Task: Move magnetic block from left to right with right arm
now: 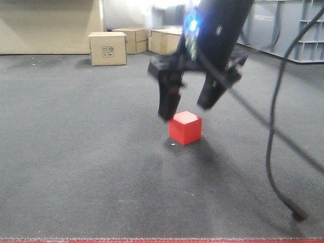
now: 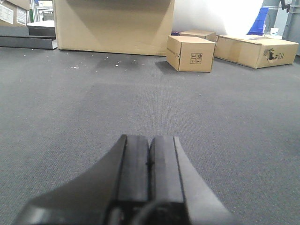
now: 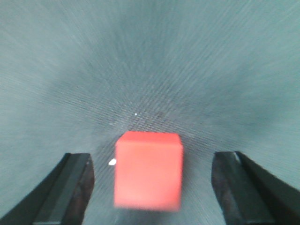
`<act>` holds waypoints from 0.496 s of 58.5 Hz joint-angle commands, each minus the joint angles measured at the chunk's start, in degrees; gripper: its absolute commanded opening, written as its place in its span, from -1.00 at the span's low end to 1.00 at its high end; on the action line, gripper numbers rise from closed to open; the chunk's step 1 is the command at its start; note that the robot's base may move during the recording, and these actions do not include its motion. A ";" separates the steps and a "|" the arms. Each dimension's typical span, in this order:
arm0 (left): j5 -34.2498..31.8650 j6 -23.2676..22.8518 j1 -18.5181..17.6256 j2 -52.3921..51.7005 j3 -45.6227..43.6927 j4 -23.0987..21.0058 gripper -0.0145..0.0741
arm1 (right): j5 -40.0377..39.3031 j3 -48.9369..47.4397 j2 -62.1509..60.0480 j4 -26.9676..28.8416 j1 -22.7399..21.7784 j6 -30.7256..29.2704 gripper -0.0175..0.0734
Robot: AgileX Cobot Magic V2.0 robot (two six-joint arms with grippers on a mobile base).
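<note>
Right gripper [image 1: 189,112] points steeply down from its dark arm, fingers spread wide, hovering just above the red magnetic block [image 1: 185,127], which sits on grey carpet [image 1: 76,152] between the two fingertips without touching either. Left gripper [image 2: 150,164] lies low over the carpet, its pads pressed together on nothing.
</note>
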 commanded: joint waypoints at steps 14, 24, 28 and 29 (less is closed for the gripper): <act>-4.62 -0.34 -0.40 -0.50 0.46 -0.27 -0.96 | -4.02 5.47 -20.37 0.46 -1.71 1.97 0.02; -4.62 -0.34 -0.40 -0.50 0.46 -0.27 -0.96 | -10.00 16.33 -33.56 0.46 -1.71 1.97 -0.41; -4.62 -0.34 -0.40 -0.50 0.46 -0.27 -0.96 | -12.82 21.65 -38.66 0.46 -1.71 1.97 -0.50; -4.62 -0.34 -0.40 -0.50 0.46 -0.27 -0.96 | -13.43 22.73 -39.81 0.46 -1.71 1.97 -0.50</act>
